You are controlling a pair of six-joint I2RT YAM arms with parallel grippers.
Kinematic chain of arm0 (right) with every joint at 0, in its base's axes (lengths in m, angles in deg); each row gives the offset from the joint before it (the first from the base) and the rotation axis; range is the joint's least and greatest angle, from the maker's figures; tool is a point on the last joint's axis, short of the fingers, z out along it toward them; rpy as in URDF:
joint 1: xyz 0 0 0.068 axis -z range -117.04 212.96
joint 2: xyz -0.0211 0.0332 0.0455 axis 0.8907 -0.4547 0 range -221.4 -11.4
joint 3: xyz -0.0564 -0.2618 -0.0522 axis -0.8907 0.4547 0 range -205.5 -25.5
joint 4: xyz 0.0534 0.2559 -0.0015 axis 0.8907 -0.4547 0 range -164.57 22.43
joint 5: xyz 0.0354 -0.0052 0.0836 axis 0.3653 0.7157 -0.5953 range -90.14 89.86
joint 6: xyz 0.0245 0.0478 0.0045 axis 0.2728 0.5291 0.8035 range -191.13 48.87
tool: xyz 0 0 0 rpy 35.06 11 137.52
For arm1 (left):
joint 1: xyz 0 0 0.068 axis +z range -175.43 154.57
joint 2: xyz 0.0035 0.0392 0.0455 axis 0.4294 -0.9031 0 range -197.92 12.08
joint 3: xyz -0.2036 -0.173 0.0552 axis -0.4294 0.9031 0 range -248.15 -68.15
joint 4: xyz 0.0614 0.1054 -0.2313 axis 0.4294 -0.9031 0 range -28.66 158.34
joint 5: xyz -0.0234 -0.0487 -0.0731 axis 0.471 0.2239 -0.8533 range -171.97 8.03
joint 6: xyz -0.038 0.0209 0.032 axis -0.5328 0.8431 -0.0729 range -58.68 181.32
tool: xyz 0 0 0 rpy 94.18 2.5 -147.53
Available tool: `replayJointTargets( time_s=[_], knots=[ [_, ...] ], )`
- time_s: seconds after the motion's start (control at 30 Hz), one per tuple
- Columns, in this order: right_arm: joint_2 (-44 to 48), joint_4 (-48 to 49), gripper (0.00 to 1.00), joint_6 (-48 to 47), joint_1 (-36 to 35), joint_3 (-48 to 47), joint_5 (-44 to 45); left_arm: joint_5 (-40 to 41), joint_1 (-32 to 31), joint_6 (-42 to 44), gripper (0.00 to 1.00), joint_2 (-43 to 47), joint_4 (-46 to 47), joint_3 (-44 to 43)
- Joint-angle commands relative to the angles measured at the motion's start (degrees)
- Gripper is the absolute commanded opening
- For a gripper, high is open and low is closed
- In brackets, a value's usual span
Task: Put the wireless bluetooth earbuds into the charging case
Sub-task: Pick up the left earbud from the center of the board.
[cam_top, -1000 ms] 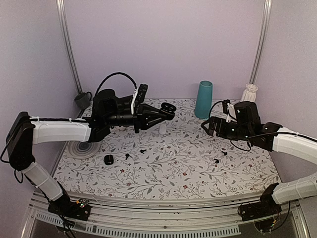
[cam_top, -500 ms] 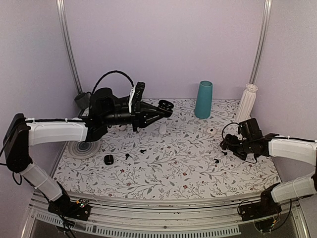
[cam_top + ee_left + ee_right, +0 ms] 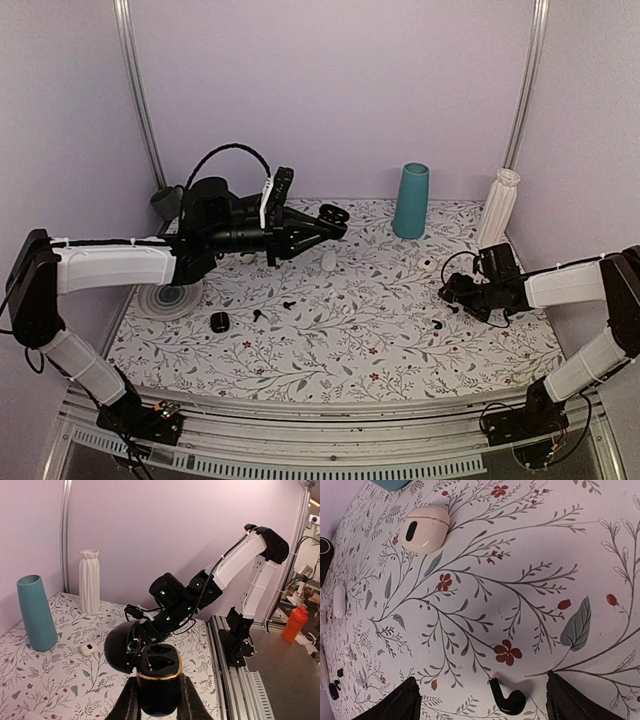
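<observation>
Nearest target: black earbud [image 3: 506,701], lying flat on the floral tablecloth [image 3: 530,580] at the right side of the table. Its stem tip points away from the wrist camera and its head sits closest to it. The long axis runs roughly crosswise to the line joining the two fingers.

The right gripper [image 3: 481,680] is low over the cloth with its jaws spread wide, one finger on either side of the bud. Neither touches it and nothing is held. The bud lies off-centre in the gap. A second black earbud [image 3: 437,324] lies near, toward the front edge. A closed white case [image 3: 425,528] rests further out, well apart from the fingers.

The black charging case [image 3: 159,672] is in the air over the middle of the table, pinched by the left gripper [image 3: 159,700], with fingers [image 3: 131,705] pressed on its two sides. The case stands upright in the wrist view, opening upward, lid [image 3: 121,645] swung open to one side. The wells are dark, so their contents cannot be told.

On the cloth under the left arm are a third black earbud [image 3: 289,303] and a small black round piece [image 3: 219,321]. At the back stand a teal vase [image 3: 411,200] and a white ribbed vase [image 3: 500,205].
</observation>
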Motion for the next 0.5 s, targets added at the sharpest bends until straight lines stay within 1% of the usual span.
replayJointTargets(
  time_s=[0.0,0.13,0.27,0.47],
  knots=[
    [-3.5,3.6,0.85,-2.7,0.5,-2.9,-2.4,-0.8,0.8,0.8,0.0,2.0,-0.3,-0.1],
    [-3.6,3.4,0.84,-3.5,0.4,-3.2,-4.3,-0.8,0.9,0.8,0.0,2.1,-0.7,-0.1],
    [-3.0,1.0,0.83,-2.5,-0.4,-3.1,-4.4,-0.9,0.9,0.7,0.0,1.9,-0.7,-0.2],
    [-1.3,-0.4,0.82,-0.3,-4.0,-2.1,-3.2,-1.3,1.0,0.6,0.0,1.4,-0.6,-0.5]
  ],
)
